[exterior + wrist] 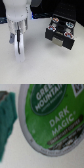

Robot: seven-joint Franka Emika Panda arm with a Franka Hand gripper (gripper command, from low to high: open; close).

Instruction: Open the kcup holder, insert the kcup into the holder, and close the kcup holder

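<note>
The kcup [50, 116] fills the wrist view: a bright green foil top printed "Green Mountain Dark Magic" with a pale rim. One teal finger pad [7, 115] presses against its rim, and the other finger is out of frame. In the exterior view my gripper [18, 47] points down over the white table at the exterior view's left, apparently shut on the kcup. The kcup holder [61, 31], a black box, stands at the exterior view's right. Its drawer is pulled out, showing round slots with reddish and bluish pods.
The white arm body [16, 17] rises above the gripper. A black front panel [61, 42] with a pale middle faces forward on the pulled-out drawer. Dark shapes lie along the back edge of the table [42, 65].
</note>
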